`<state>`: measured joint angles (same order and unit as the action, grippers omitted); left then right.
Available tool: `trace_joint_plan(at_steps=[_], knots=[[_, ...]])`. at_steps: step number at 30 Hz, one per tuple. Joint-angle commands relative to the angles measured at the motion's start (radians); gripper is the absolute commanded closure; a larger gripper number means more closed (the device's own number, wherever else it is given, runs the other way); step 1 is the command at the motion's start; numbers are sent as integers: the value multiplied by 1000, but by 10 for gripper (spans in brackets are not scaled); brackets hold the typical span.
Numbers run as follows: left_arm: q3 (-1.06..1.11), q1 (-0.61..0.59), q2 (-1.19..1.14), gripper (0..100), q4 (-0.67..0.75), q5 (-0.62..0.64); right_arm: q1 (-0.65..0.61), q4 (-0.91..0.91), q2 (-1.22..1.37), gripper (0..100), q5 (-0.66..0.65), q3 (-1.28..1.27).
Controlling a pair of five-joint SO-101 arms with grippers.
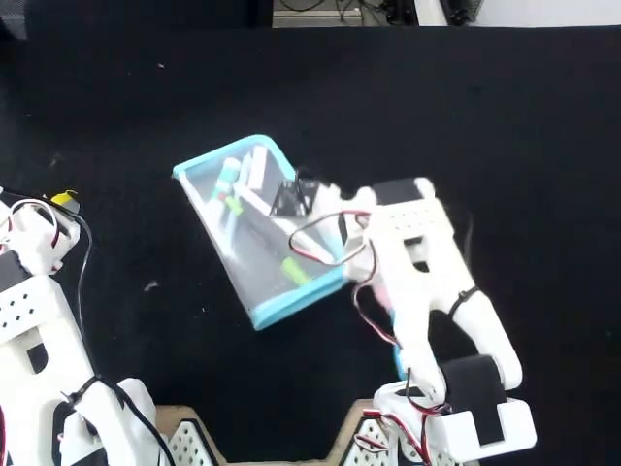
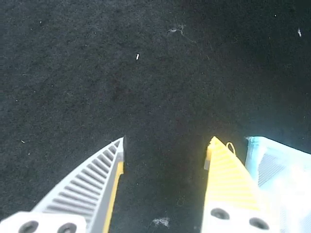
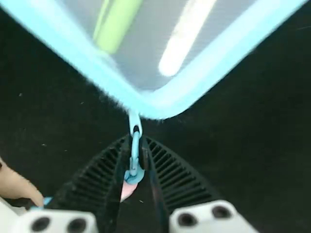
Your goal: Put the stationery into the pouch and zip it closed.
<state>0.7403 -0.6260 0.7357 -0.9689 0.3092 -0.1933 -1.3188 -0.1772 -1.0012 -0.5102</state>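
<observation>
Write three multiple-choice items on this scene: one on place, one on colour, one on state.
1. Where is the zip pull? A. lying loose B. in the right gripper C. inside the pouch
2. The pouch's trim is: A. light blue B. red C. yellow
3. The left gripper is: A. shut on a pen B. shut on the pouch C. open

1 B: the pull is pinched at the pouch's corner.
2 A: a light blue border runs round the pouch.
3 C: its fingers stand apart above the table.
</observation>
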Motion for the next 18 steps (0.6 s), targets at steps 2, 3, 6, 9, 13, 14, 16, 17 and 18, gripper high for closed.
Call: trace_joint_plan(at_steps=[2,3,6,9,13,14,16,17,18], knots=[[-16,-4,29,730,12,2,-31,-57,-33,988,91,159],[-16,-4,29,730,11,2,-46,-71,-33,988,106,174],[-27,-4,29,730,-12,2,-101,-110,-33,988,155,234],[-56,-1,29,730,-57,2,-132,-163,-33,988,169,325],[-68,4,29,730,-78,0,-157,-279,-33,988,204,503],[-68,5,29,730,-78,-2,-160,-305,-33,988,221,550],[-67,5,29,730,-77,-2,-176,-344,-33,988,252,639],[-68,5,29,730,-78,-2,-186,-356,-33,988,269,676],[-68,5,29,730,-78,-2,-199,-365,-33,988,287,713]])
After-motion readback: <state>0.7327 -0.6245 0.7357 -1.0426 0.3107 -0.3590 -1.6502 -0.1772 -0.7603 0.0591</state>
